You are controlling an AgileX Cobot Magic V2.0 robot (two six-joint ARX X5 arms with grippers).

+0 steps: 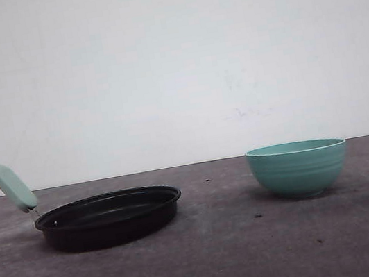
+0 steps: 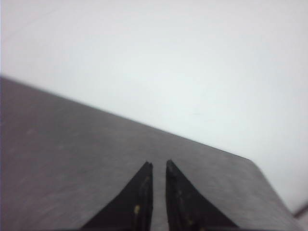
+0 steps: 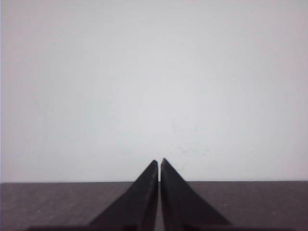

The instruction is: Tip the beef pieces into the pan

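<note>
Front view: a shallow round black frying pan [image 1: 109, 218] with a short pale mint-green handle [image 1: 13, 187] on a thin metal stem lies at lower left on a dark grey, mottled table [image 1: 224, 258]; the handle rises up and to the left. A deeper teal ribbed bowl [image 1: 299, 167] stands at right of centre, well apart from the pan; its contents cannot be seen from this low angle. Small dark specks dot the table between and before them. A plain white wall [image 1: 172, 63] fills the upper half.

Left wrist view: the left gripper [image 2: 159, 164], its two black pointed fingers [image 2: 139, 197] nearly together with a narrow gap and nothing held, lies at lower centre over the grey table, whose edge runs diagonally against the white wall.

Right wrist view: the right gripper [image 3: 159, 162], black fingers [image 3: 137, 202] closed almost tip to tip and empty, at lower centre; a level strip of table lies below the white wall.
</note>
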